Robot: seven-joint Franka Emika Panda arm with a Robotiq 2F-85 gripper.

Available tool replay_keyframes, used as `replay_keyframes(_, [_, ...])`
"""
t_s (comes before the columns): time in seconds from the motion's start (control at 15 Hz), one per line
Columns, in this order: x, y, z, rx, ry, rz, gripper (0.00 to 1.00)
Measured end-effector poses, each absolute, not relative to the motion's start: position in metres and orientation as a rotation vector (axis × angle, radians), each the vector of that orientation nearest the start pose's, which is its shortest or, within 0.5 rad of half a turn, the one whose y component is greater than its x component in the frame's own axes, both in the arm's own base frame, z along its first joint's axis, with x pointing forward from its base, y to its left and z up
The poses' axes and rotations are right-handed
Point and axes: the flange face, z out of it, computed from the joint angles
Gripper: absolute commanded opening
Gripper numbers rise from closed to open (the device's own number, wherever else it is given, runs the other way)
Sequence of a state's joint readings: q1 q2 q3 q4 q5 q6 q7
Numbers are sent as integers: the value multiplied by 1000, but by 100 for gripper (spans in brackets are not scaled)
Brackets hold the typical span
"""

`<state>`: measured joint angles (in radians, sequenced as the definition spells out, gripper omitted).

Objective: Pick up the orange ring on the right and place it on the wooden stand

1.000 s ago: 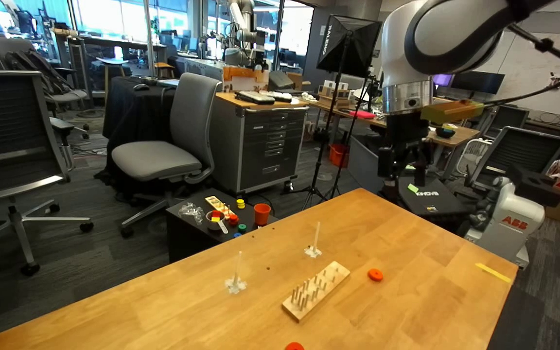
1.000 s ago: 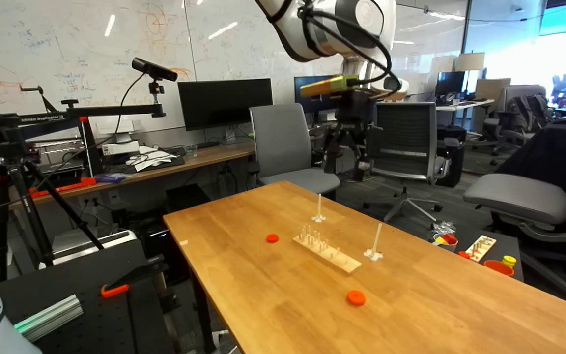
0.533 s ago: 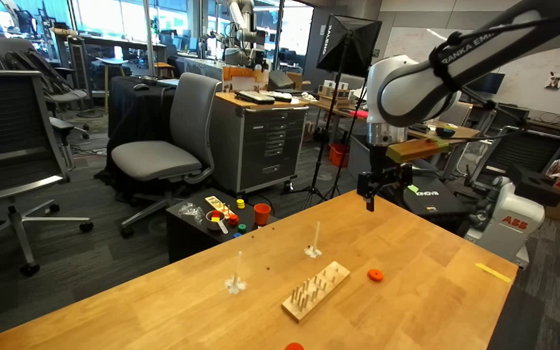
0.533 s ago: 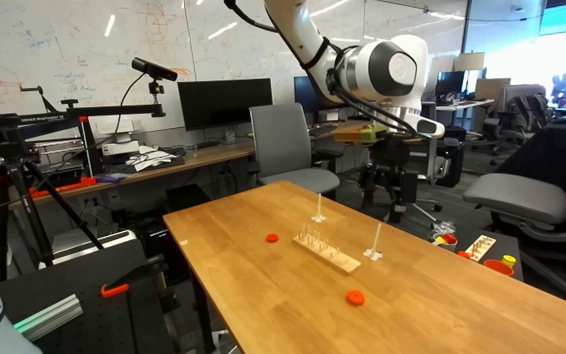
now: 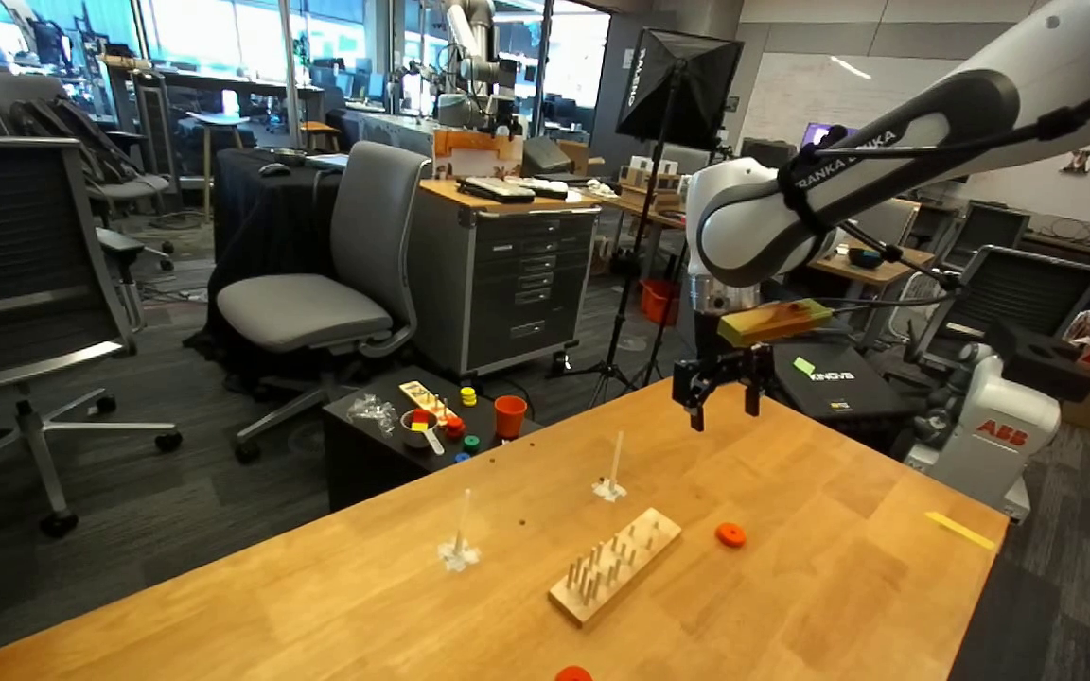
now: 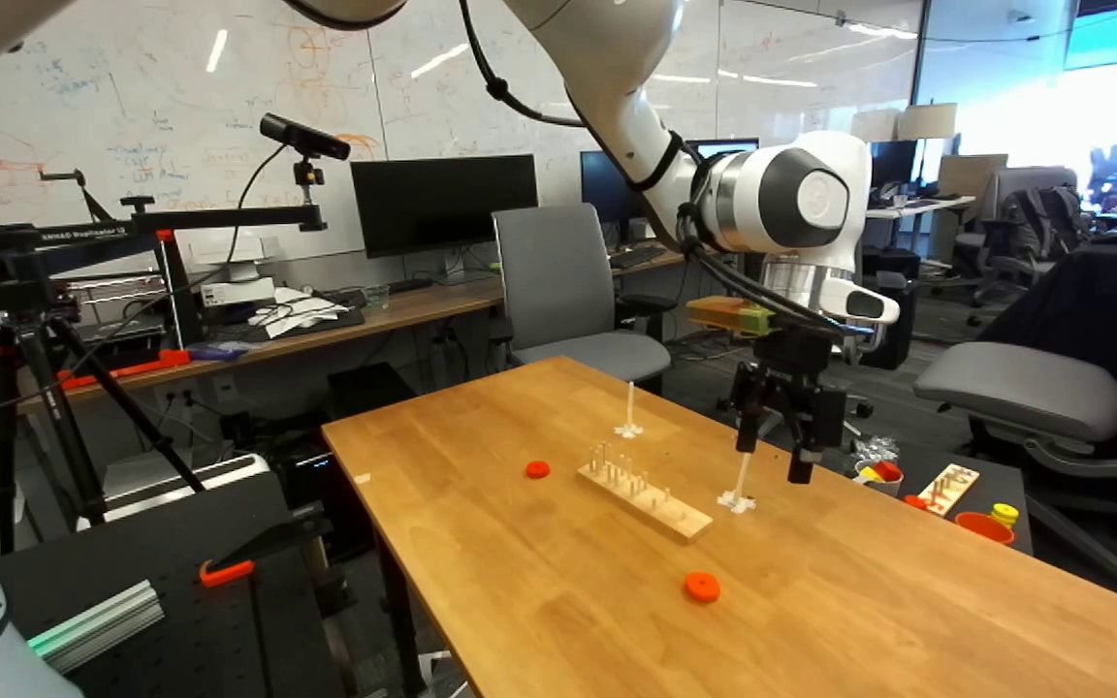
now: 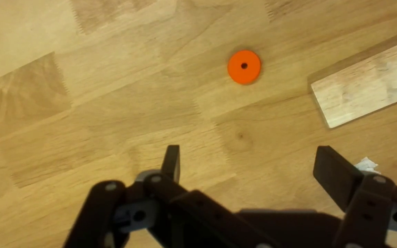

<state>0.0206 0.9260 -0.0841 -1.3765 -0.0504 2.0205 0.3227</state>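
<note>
The orange ring [image 5: 730, 536] lies flat on the table to the right of the wooden stand. It also shows in an exterior view [image 6: 702, 586] and in the wrist view [image 7: 237, 67], with a small centre hole. The wooden stand [image 5: 613, 567] is a pale oblong block with several upright pegs; it also shows in an exterior view [image 6: 660, 510]. In the wrist view only its bare end [image 7: 364, 86] shows, at the right edge. My gripper [image 5: 725, 416] is open and empty above the table, apart from the ring. In the wrist view its fingers [image 7: 248, 153] are wide apart, below the ring.
Another orange ring [image 6: 537, 469] lies at the stand's other end. Two thin upright rods stand taped to the table, a rod [image 5: 616, 459] and another rod [image 5: 462, 525]. A low black side table [image 5: 365, 473] with colourful pieces stands beyond the table edge.
The arm has swung in over the table and lowered, bringing the gripper closer to the rods and stand. The rings and the stand have not moved.
</note>
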Motion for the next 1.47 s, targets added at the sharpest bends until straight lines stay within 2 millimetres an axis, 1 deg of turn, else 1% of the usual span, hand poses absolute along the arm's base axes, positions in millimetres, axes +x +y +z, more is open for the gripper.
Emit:
replay_keyframes(0.13, [695,-35,130,-3217,536,446,100])
replay_keyframes(0.2, [694,-31,124,-3219,528,457,100])
replay_keyframes(0.53, [679,4,75,-3232,474,542,100])
replay_keyframes(0.73, [671,16,50,-3239,477,576,100])
replay_keyframes(0.93, [665,15,34,-3241,497,593,100])
replay_keyframes(1.27, [659,6,17,-3246,538,612,100])
replay_keyframes(1.47, [658,3,7,-3247,571,580,100])
